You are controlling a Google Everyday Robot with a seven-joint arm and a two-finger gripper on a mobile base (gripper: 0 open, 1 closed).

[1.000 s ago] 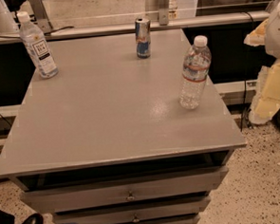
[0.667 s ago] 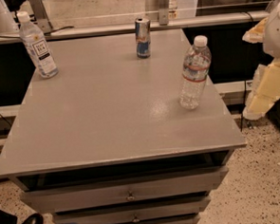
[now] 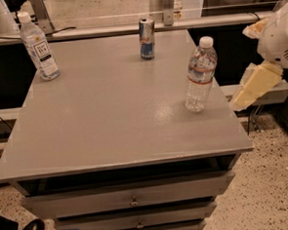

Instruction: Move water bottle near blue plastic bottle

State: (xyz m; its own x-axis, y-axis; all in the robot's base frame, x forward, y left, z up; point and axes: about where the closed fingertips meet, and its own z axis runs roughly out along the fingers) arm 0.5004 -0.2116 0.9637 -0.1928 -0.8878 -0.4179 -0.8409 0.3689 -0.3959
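Water bottle (image 3: 199,74) left of seemingly parted fingers (image 3: 254,87)

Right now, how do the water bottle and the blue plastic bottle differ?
The water bottle stands on the table near its right edge; the blue plastic bottle stands at the far left corner. The water bottle has a narrow reddish band; the blue plastic bottle has a large white label with dark print. Both are upright, white-capped. The hand is beyond that edge, touching neither.
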